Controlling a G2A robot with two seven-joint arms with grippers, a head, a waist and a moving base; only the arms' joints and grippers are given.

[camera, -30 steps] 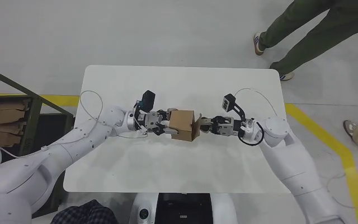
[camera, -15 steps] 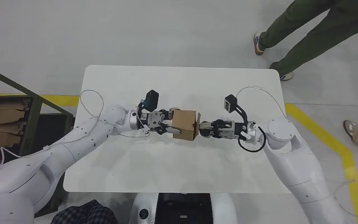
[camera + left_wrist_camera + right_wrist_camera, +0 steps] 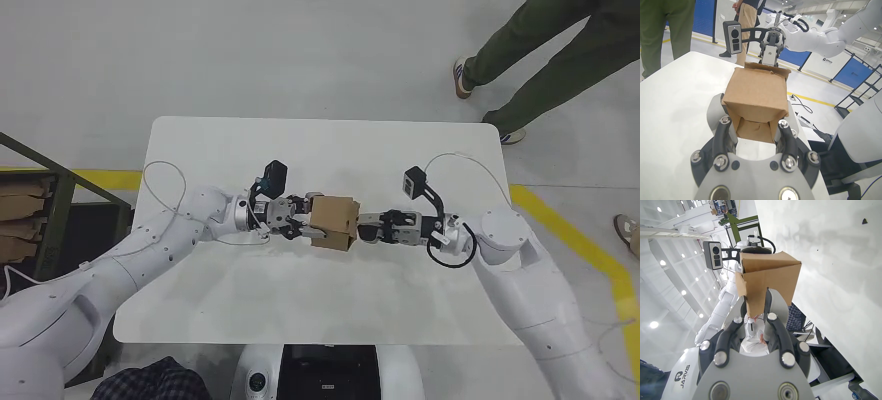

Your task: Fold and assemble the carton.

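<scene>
The carton [image 3: 333, 218] is held over mid-counter [image 3: 400, 300], gripped across one open end by the widely spread left jaws while the part-open right jaws are at its opposite end without gripping it

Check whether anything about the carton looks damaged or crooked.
Yes. The carton is held off the table between the left tool and the right tool. Its open flap at the right tool's end has a ragged, torn-looking edge rather than a clean cut.
</scene>
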